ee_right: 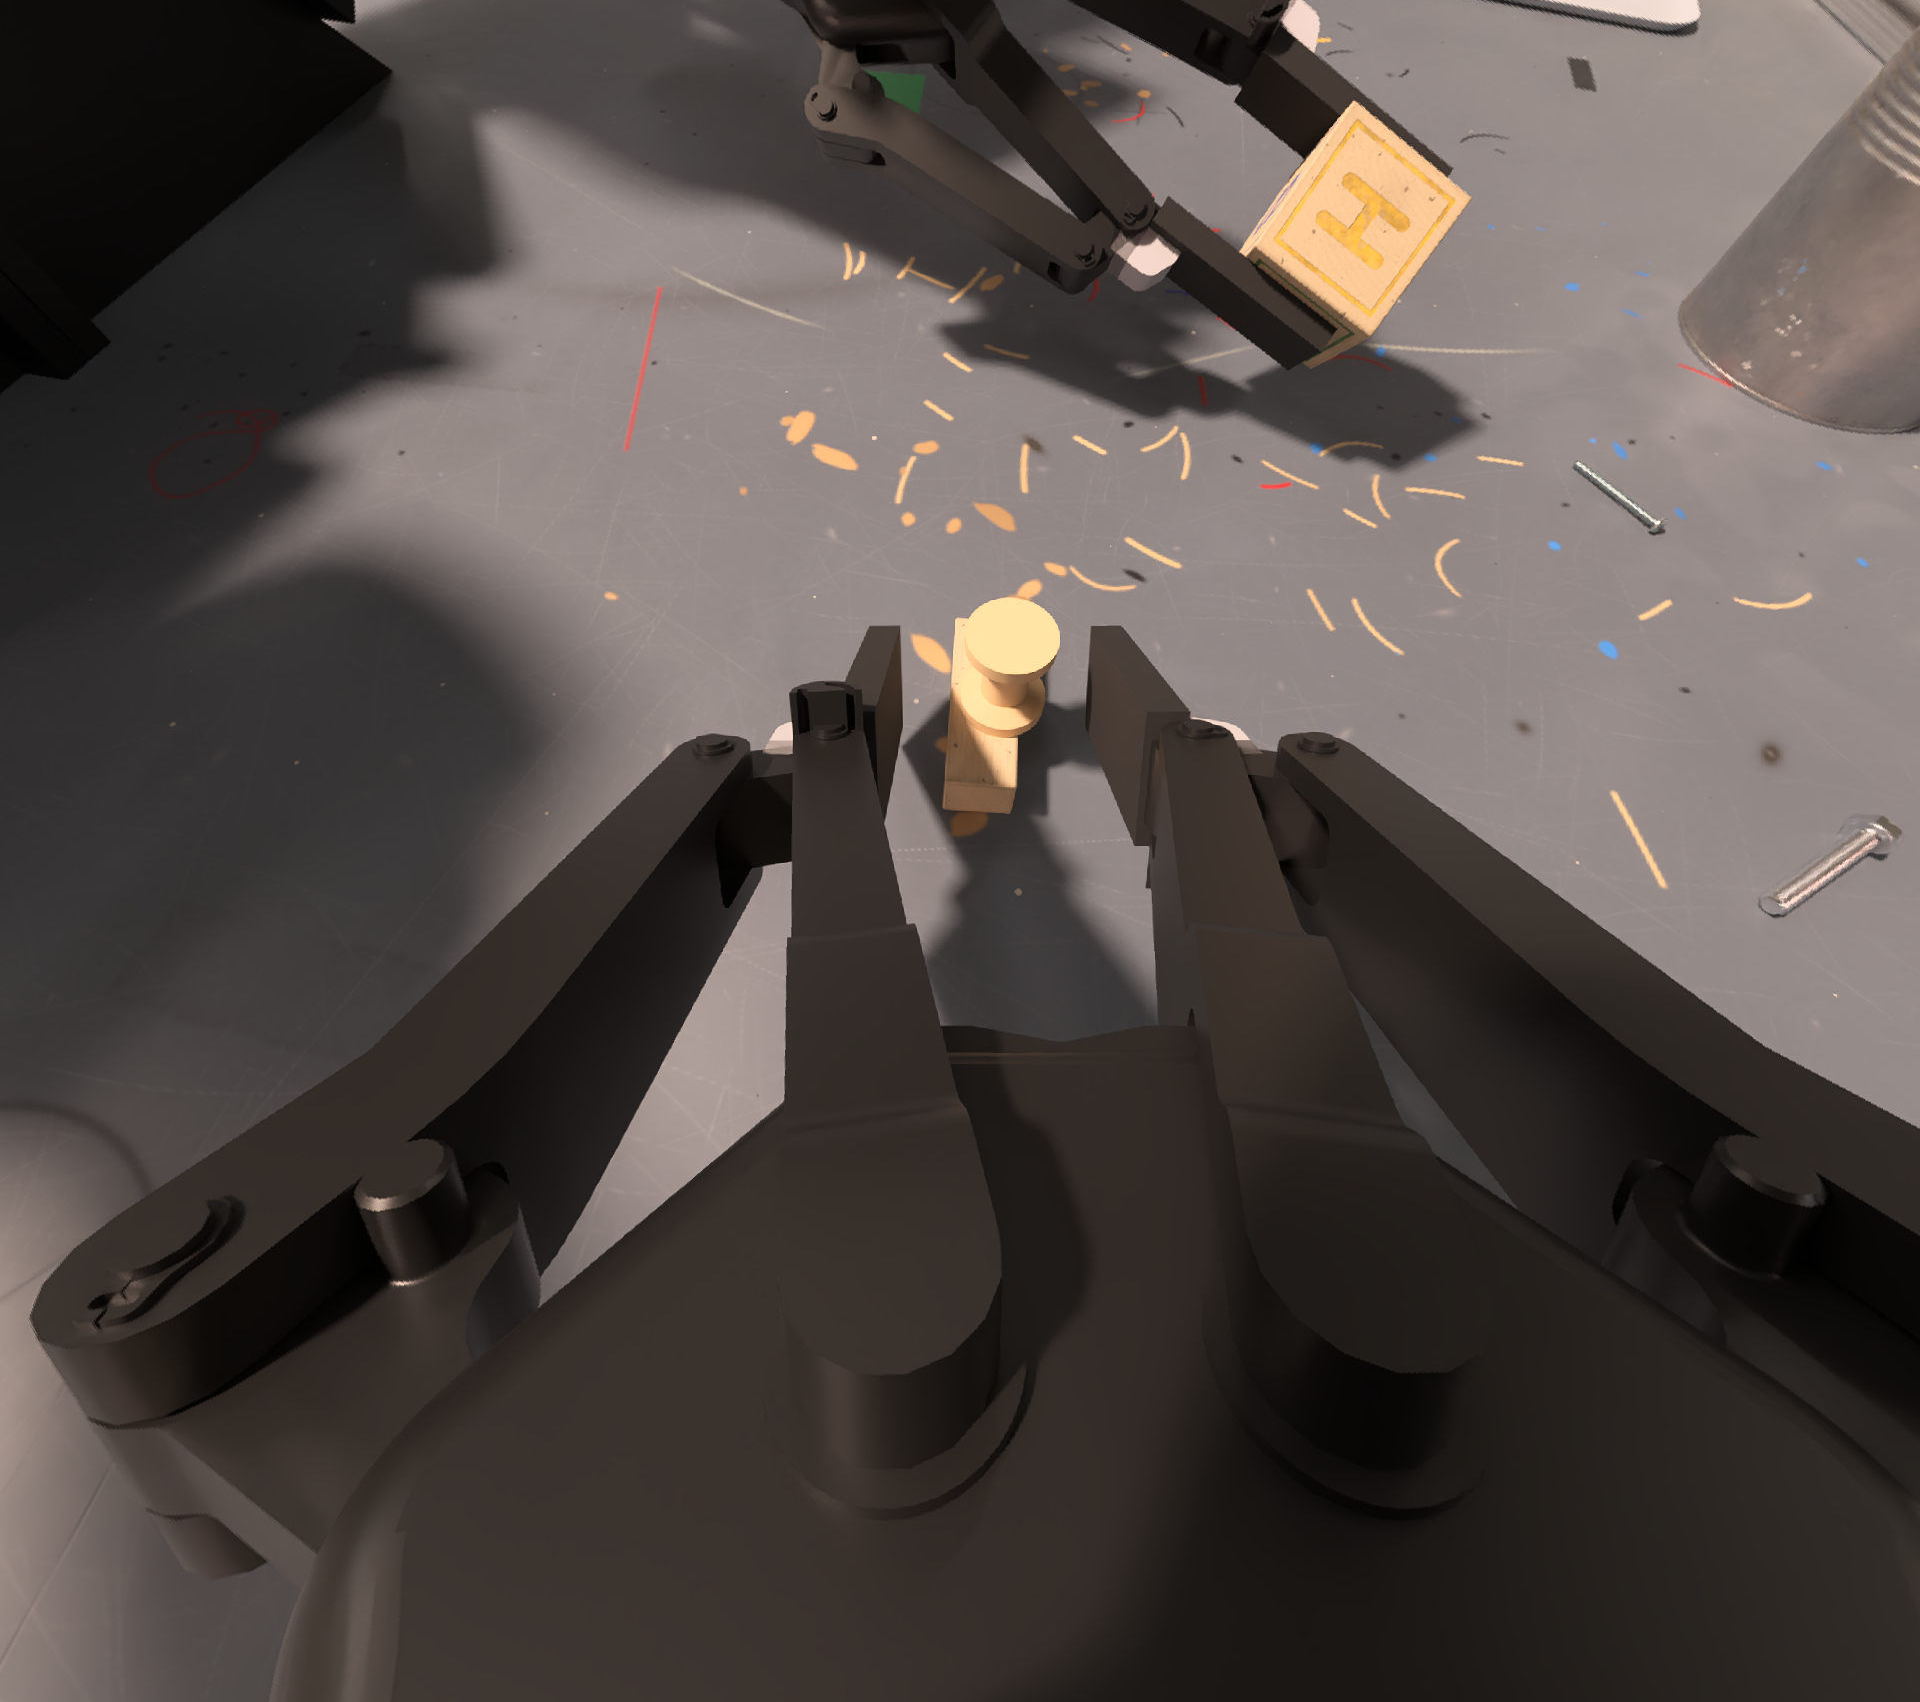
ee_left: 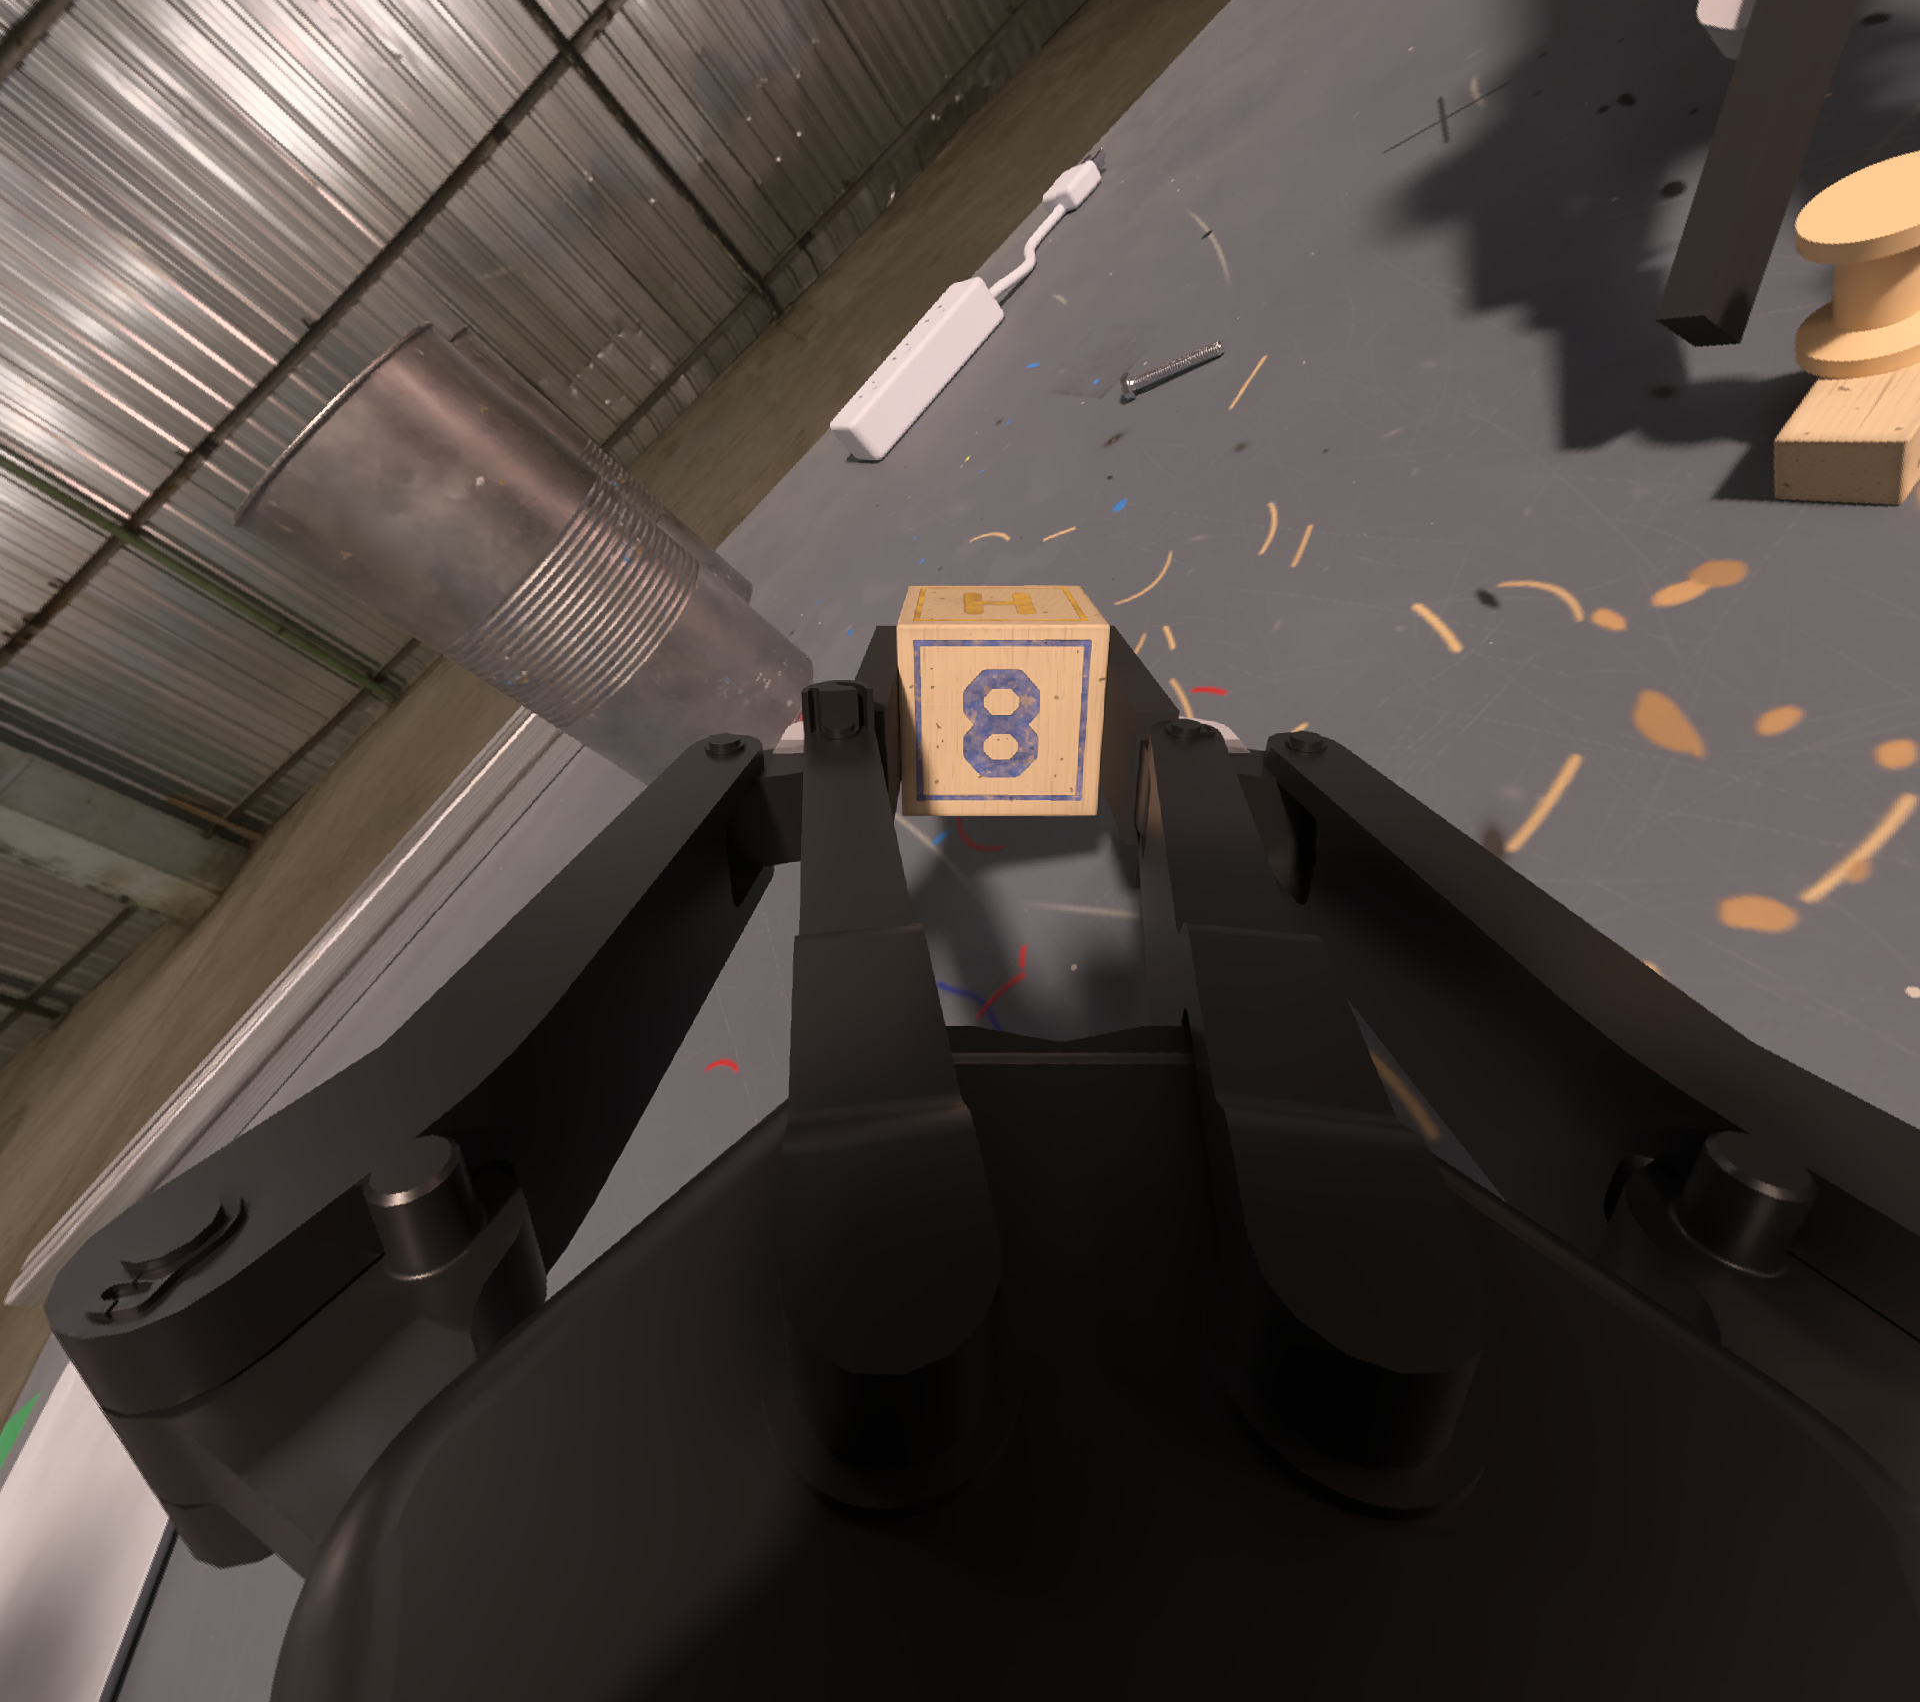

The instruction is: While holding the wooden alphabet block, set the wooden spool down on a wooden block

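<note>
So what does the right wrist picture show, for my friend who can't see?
The right claw is open above a wooden spool standing on a small wooden block. Farther back, the left claw holds a wooden alphabet block above the grey table.

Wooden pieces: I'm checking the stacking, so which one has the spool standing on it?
The plain rectangular wooden block on the table, between the open right gripper fingers. The spool stands on it. The alphabet block is held aloft by the left gripper.
</note>
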Robot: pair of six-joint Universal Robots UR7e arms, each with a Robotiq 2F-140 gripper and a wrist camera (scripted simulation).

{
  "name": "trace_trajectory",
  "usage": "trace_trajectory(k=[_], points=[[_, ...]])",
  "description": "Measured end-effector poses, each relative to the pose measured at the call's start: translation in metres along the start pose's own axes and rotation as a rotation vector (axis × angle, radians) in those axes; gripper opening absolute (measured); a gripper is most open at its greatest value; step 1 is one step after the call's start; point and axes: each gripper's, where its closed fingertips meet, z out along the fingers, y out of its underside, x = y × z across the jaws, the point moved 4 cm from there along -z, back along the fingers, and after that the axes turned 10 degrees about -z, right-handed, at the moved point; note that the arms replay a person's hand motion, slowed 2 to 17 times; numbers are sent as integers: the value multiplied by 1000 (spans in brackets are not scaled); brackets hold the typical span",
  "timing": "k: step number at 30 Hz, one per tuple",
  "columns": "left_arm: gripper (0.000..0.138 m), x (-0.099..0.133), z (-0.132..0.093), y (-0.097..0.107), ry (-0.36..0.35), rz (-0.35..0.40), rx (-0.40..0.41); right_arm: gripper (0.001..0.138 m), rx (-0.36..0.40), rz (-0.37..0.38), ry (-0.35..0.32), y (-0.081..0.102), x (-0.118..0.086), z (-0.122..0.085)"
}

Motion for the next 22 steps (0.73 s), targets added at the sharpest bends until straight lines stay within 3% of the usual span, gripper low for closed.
trace_trajectory(k=[22], points=[[45,1,0,0,4,3,-1,47,-71,-36,-10,2,-2,9]])
